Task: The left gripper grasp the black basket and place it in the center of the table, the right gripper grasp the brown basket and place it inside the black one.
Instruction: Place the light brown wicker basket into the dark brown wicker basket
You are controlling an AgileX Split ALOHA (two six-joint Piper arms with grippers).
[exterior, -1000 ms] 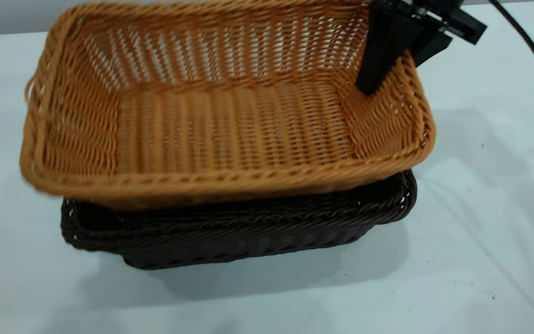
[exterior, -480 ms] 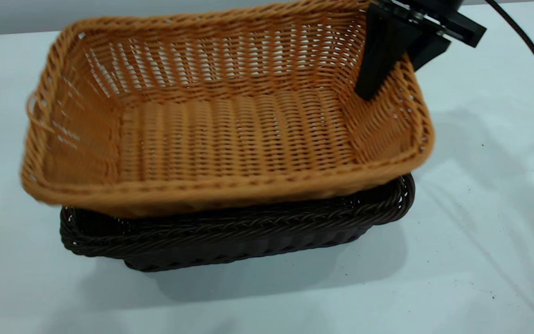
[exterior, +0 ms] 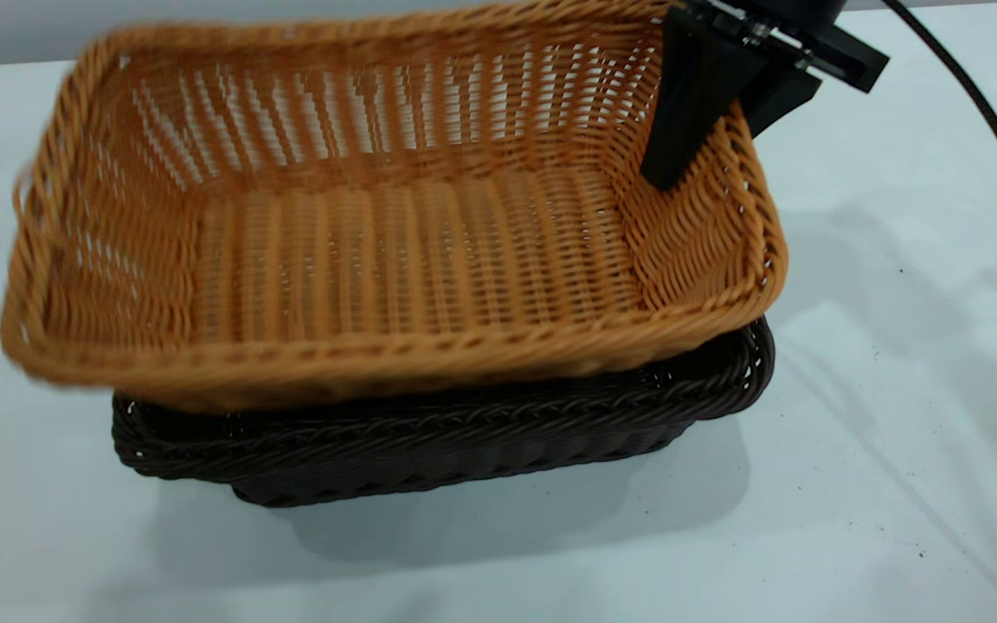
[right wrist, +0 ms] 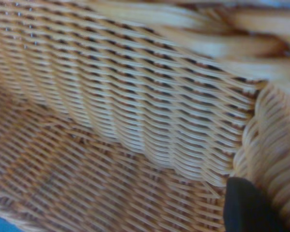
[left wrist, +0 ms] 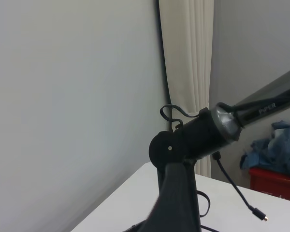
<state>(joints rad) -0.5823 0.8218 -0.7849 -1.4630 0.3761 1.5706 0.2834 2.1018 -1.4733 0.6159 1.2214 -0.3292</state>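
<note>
Brown basket (exterior: 395, 251) covers most of the black basket (exterior: 429, 433); only its near rim & side show. Brown basket's left end is blurred. Right gripper (exterior: 723, 112) cut off by top edge, outer finger half hidden behind the wall.

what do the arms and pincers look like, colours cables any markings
The right pincer is matte black: flat, tapering fingers under a blocky black crossbar with small silver screws. A thin black cable trails off it. The arm in the left wrist view is black and tubular, with a rounded joint, a silver-grey collar, white "PIPER" lettering and loose black cables. The left pincer isn't visible.
</note>
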